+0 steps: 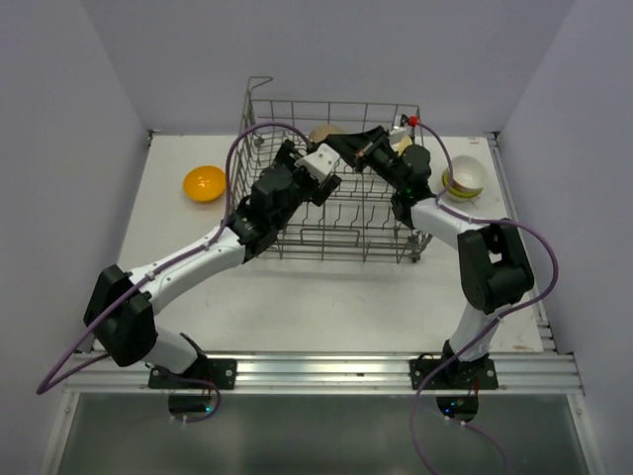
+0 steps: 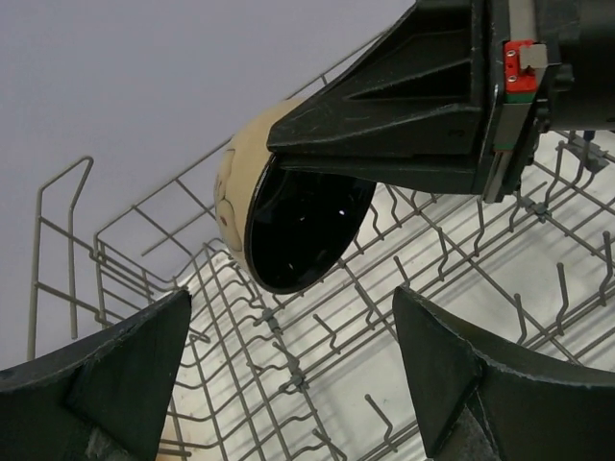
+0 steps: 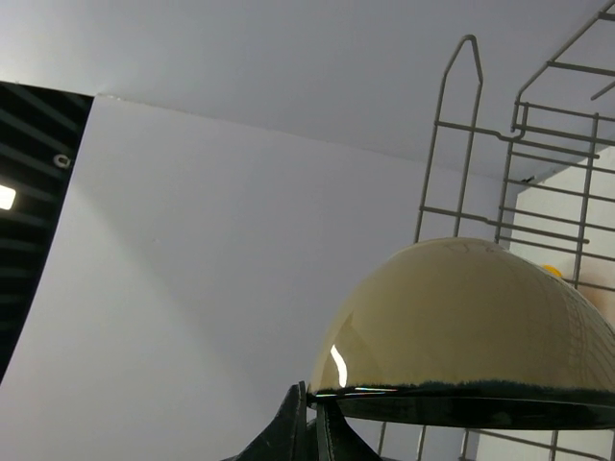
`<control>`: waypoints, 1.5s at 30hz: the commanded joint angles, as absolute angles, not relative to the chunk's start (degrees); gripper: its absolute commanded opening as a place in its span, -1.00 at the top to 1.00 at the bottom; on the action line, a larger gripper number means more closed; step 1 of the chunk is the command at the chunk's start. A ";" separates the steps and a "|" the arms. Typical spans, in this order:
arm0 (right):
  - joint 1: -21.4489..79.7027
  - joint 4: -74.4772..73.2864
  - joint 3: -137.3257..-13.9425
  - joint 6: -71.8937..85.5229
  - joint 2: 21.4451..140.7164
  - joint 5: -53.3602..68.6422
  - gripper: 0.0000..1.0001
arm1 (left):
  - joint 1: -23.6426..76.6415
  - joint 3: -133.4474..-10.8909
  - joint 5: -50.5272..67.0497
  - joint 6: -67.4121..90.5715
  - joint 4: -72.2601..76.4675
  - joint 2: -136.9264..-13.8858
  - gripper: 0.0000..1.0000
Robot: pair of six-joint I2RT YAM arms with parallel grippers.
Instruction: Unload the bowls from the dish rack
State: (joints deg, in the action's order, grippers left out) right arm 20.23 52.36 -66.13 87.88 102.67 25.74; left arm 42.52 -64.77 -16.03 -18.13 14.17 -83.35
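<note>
Right fingers are pinching the rim of the tan bowl above the dish rack floor; left fingers are hanging spread wide over it, facing the bowl.

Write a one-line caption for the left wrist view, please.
The right gripper pinches the rim of a black-lined beige bowl over the dish rack, framed by the open left gripper.

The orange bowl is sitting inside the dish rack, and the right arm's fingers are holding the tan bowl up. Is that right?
Not quite. The orange bowl is not inside the dish rack; it sits on the table to the rack's left, as the top view shows. The right arm's fingers do hold the tan bowl up.
</note>
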 commanded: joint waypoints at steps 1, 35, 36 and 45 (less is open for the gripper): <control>20.30 61.35 -66.53 89.47 97.91 26.54 1.00 | 42.98 -65.30 -18.98 -18.02 20.56 -86.03 -0.78; 21.01 71.37 -58.63 96.86 98.00 27.95 1.00 | 42.89 -68.37 -29.26 -11.87 35.25 -94.04 0.58; 21.01 71.37 -58.45 96.59 98.00 28.12 1.00 | 42.89 -68.90 -29.44 -11.87 34.81 -94.65 0.69; 21.01 74.18 -57.92 98.70 99.75 26.72 1.00 | 42.89 -70.40 -37.87 -12.30 33.22 -95.19 1.00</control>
State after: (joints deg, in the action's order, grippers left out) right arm 20.88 68.42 -57.60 97.01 99.48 27.81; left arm 42.68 -67.09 -32.80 -13.06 27.16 -96.42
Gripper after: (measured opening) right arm 0.016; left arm 0.065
